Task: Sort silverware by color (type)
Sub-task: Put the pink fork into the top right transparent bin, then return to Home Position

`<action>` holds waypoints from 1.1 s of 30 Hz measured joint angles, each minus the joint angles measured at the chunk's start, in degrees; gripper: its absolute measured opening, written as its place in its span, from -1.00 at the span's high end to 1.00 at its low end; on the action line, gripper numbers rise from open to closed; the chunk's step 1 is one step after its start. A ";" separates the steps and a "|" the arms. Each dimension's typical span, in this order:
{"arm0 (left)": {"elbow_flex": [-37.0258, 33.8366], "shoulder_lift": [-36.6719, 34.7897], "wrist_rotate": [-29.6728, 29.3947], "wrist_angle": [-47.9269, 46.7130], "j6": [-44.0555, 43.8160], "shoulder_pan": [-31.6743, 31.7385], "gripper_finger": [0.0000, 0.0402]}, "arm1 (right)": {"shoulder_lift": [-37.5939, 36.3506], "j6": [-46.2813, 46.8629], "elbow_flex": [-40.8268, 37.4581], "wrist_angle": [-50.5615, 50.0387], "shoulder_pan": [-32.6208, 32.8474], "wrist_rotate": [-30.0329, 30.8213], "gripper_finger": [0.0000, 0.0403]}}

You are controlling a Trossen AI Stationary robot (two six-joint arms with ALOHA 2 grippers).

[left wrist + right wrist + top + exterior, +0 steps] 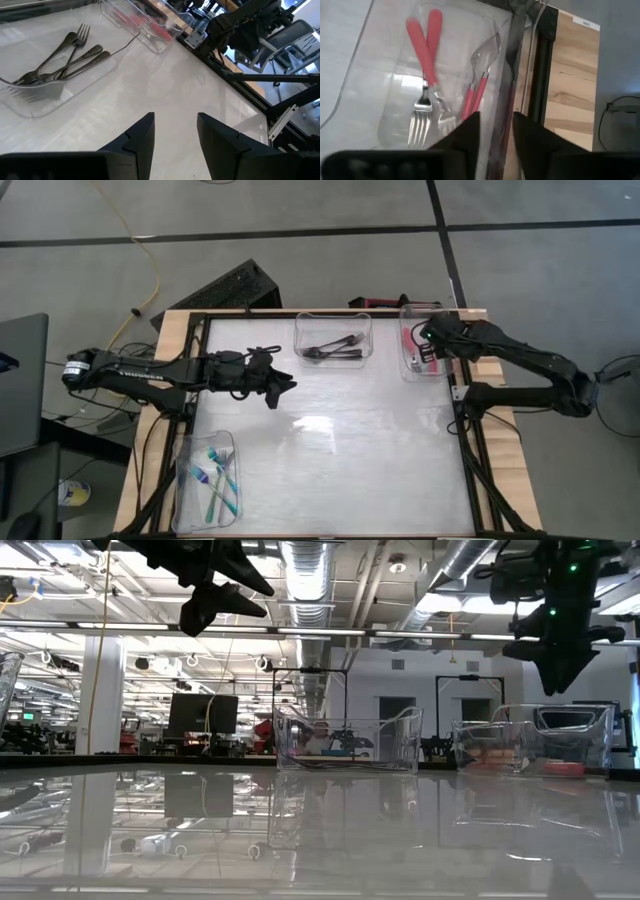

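On the glossy white table top (330, 470), three clear rectangular plastic bins are seen in the high view. The bin at the upper middle of the frame (333, 340) holds the dark grey metal forks (335, 347), which are also seen lying together in the left wrist view (60, 60). The bin at the upper right (420, 345) holds the red-handled forks with silver tines (422, 65), shown lying inside it in the right wrist view, two with handles crossing and thinner red-handled pieces (476, 95) just beside them. The bin at the lower left (205, 478) holds the teal-handled forks (218, 475). The left gripper (278, 385) is held above bare table in the upper left part of the high view, just left of the middle bin; its two dark fingers (142, 137) are parted with nothing between them. The right gripper (428, 340) hangs over the upper-right bin; its dark fingers (465, 132) are seen slightly apart above the red forks, with nothing gripped between them. In the low view both grippers, left (215, 590) and right (560, 640), are raised clear of the table surface.
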 joint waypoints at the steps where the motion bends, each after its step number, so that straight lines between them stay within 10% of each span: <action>1: 0.00 -0.01 0.01 0.00 0.00 0.00 0.34 | -0.14 -0.08 0.00 -0.01 0.00 -0.03 0.33; 10: 0.00 0.01 1.83 -1.18 0.15 0.00 0.34 | -0.81 -2.17 5.71 -5.57 0.04 -5.68 -0.30; 22: 0.00 -0.80 8.68 -0.89 2.19 0.00 0.34 | -10.53 3.45 15.08 -5.68 18.43 -12.82 -0.34; 33: 0.03 -17.07 8.21 -5.98 13.47 0.04 0.34 | -26.43 8.67 -14.33 44.13 47.18 6.58 -0.35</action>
